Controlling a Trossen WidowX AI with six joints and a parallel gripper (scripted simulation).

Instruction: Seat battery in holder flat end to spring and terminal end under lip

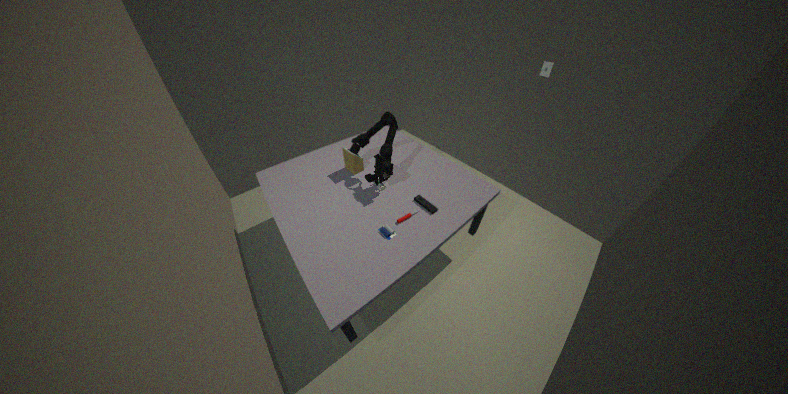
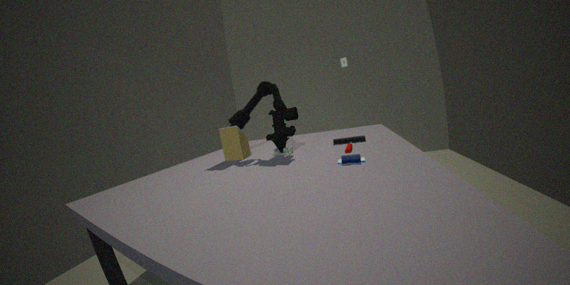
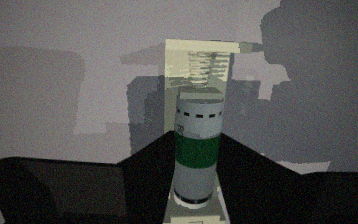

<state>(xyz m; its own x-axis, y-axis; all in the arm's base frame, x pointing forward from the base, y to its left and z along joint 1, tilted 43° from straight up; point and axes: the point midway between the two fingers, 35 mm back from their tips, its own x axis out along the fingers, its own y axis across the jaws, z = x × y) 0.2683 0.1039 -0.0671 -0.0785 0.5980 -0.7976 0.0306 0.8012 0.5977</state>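
Observation:
The grey-white battery (image 3: 195, 177) with a green band lies lengthwise between my fingers, over the channel of the pale holder (image 3: 166, 107) (image 2: 290, 150) (image 1: 381, 187). My gripper (image 3: 195, 138) (image 2: 282, 151) (image 1: 379, 183) is shut on the battery, one finger along each side. The coiled spring (image 3: 207, 70) shows at the far end of the holder, between the end wall and the battery's far end. The battery's near end is close to the holder's near end block. The fingers hide the middle of the holder's sides. I cannot tell if the battery touches the holder floor.
A tan block (image 1: 353, 161) (image 2: 233, 144) stands beside the arm. A black bar (image 1: 425, 204) (image 2: 349, 139), a red screwdriver (image 1: 404, 218) (image 2: 348, 147) and a blue-and-white item (image 1: 386, 232) (image 2: 351, 158) lie away from the holder on the table (image 1: 308, 225) (image 2: 254, 210).

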